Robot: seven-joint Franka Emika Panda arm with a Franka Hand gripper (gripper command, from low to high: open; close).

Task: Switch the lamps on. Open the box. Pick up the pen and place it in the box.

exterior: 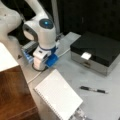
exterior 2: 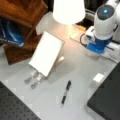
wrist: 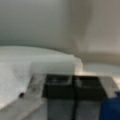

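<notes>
A: Where do the task's things stand?

B: The lamp glows bright at the far edge in a front view, its cream shade lit, so I judge that step done for the one lamp I can see. The box sits on the right of a front view with its black lid flat and its latch to the front: not yet opened. The pen lies loose on the grey table, near the box's front and just right of the notebook. So opening, picking up and putting in are all left.

A: And the gripper?

B: The gripper hangs low at the far left in a front view, blue parts showing, over a round base by a white cable, well apart from pen and box. It holds nothing I can make out. In the wrist view the gripper shows two dark fingers pressed together, only a thin seam between them, a pale rounded surface just beyond.

A: What does each view add?

B: One front view alone shows the lit shade; both show the notebook propped on a stand, and the wooden block at the far left. The lid's white label and latch show only from the box's front side. The wrist view gives the fingers, but neither pen nor box.
</notes>
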